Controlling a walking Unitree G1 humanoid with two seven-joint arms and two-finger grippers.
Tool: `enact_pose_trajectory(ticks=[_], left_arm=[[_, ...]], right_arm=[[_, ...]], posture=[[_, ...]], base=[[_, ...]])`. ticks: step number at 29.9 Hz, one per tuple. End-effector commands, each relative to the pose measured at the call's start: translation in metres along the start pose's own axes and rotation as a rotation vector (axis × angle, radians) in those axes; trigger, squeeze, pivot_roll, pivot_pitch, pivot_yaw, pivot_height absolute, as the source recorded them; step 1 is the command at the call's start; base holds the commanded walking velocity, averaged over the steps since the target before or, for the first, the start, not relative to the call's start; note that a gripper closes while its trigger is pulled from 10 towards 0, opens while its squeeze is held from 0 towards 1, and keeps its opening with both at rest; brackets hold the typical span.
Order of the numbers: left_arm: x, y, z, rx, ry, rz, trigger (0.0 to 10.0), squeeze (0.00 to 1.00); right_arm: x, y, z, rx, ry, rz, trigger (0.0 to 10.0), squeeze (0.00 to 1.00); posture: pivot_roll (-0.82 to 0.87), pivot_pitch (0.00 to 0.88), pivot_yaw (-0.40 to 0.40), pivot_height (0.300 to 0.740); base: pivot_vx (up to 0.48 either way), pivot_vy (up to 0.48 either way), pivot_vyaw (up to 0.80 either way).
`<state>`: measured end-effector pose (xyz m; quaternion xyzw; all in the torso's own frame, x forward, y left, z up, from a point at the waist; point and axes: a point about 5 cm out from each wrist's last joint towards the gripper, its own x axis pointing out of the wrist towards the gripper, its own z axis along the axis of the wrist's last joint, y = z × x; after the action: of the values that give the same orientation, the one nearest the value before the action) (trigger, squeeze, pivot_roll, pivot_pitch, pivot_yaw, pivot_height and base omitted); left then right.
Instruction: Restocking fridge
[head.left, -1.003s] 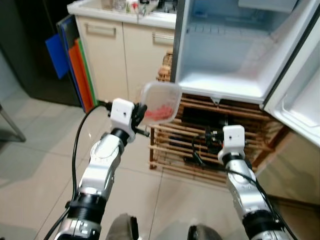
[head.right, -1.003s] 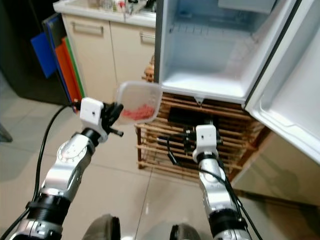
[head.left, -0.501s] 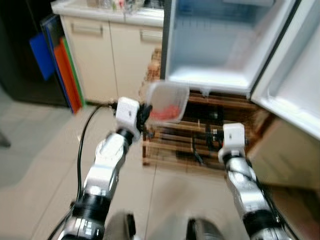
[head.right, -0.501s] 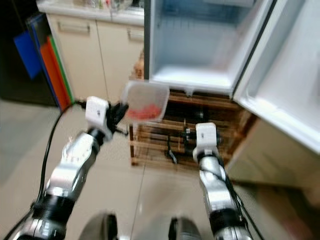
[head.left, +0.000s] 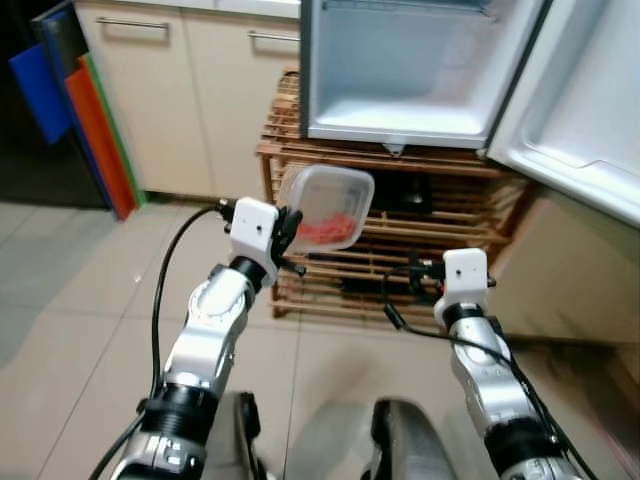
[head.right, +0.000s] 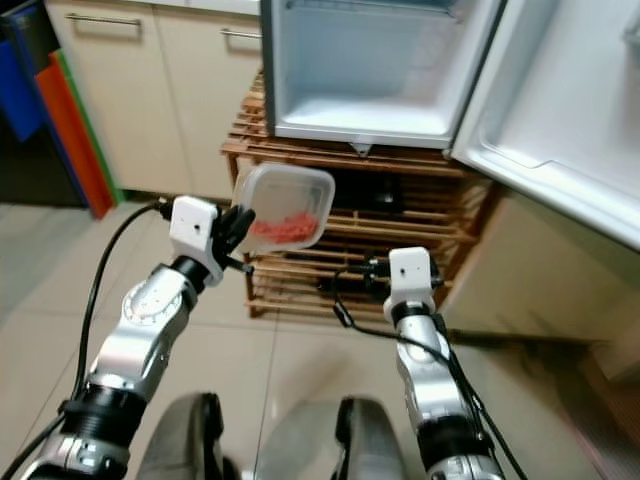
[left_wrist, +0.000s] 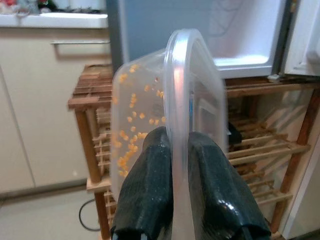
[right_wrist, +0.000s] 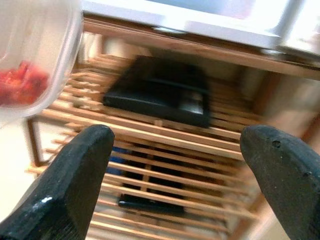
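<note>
Nearest us, the left tool has its two black fingers clamped on the rim of a clear plastic tub, pinching lid and wall together. The right tool hangs empty, fingers spread wide, just short of the wooden rack.

The tub is up in the air, in front of that rack and below the open fridge, with red food pieces heaped at its low end. It's tipped up on edge, lid face turned toward the fridge side, rather than lying flat.

Step in hand, as I read it: carry the tub up to the fridge floor, above the rack. To do it well, lift first so the tub clears the fridge's front lip, then roll the wrist to bring the tub's base down flat before letting go. A rim pinch is a thin hold, so keep it slow. Farthest back, beside the fridge, cream cupboards.
</note>
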<state>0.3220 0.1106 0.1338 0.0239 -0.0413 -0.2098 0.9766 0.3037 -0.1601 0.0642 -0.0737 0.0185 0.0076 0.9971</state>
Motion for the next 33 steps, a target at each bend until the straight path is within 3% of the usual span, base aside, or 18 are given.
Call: enact_pose_trajectory(ticks=[1,14,19,33], left_arm=[[0.002,-0.002,0.011,0.009,-0.053,-0.035,10.0,0.0],[0.005,-0.011,0.031,0.096,-0.149,-0.107,10.0,0.0],[0.006,-0.012,0.036,0.099,-0.167,-0.117,10.0,0.0],[0.006,-0.018,0.058,0.134,-0.251,-0.154,10.0,0.0]], right_arm=[[0.0,0.001,0.003,-0.004,-0.021,0.009,10.0,0.0],[0.0,0.0,0.007,-0.017,-0.048,0.003,10.0,0.0],[0.001,0.003,0.008,-0.017,-0.046,0.015,10.0,0.0],[0.003,0.005,0.011,-0.012,-0.067,0.024,10.0,0.0]], posture=[[-0.05,0.0,-0.053,0.591],[-0.05,0.0,-0.055,0.591],[-0.05,0.0,-0.054,0.587],[-0.04,0.0,-0.055,0.583]], base=[[0.281,0.0,0.0],[0.348,0.295,0.0],[0.403,0.259,-0.52],[0.405,0.257,0.0]])
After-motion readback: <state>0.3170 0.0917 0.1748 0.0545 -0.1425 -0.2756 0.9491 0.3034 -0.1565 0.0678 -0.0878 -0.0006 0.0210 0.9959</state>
